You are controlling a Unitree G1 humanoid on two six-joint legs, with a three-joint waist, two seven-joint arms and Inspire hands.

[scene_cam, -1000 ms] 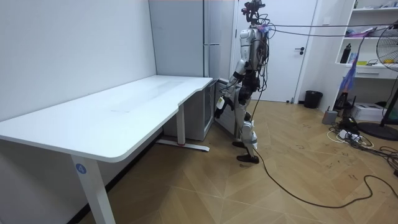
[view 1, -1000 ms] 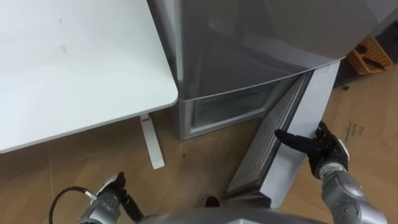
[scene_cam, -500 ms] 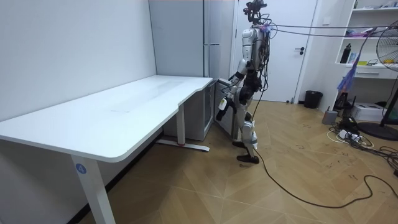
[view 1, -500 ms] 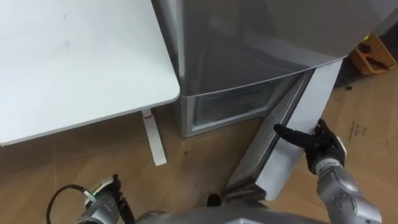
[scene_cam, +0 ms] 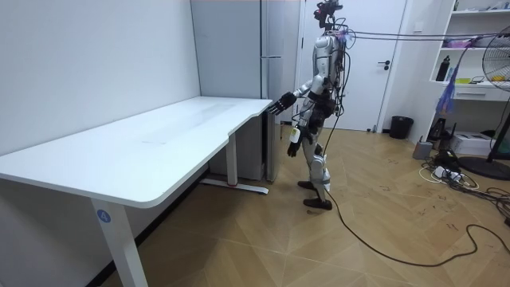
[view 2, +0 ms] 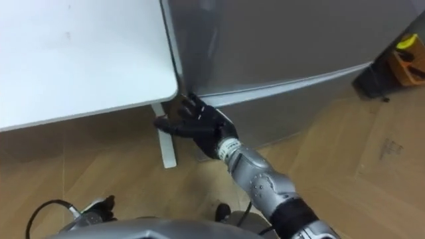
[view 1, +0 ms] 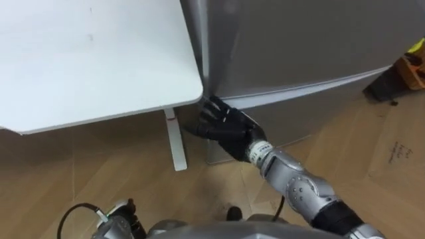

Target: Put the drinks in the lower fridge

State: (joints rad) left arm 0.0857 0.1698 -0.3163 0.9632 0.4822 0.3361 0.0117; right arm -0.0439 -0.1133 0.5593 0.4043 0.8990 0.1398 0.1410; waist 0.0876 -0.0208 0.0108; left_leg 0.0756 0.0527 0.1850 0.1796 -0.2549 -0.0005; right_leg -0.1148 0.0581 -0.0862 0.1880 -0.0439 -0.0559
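Since a second ago the right hand has left the edge of the lower door, which then stood open on the right, and has crossed to the fridge's left corner; that lower door is now shut. The eye view has also shifted.

The fingers are straight and spread, and they hold nothing. Their tips lie at the left end of the seam between the upper and lower doors, just under the counter's near right corner. Whether they press on the metal cannot be told. The thumb points left toward the counter's leg. The forearm runs back to the near right.

The grey fridge fills the far right, with its lower door closed flush below the seam. The white counter lies on the left, its right edge close against the fridge's side. Wooden floor spreads below both. An orange box sits on the floor at the far right edge.

The left hand is low at the near left, well apart from the fridge.

In the room view the robot stands upright before the fridge at the counter's far end. Its right arm is stretched out at counter height and the other hangs by its thigh.
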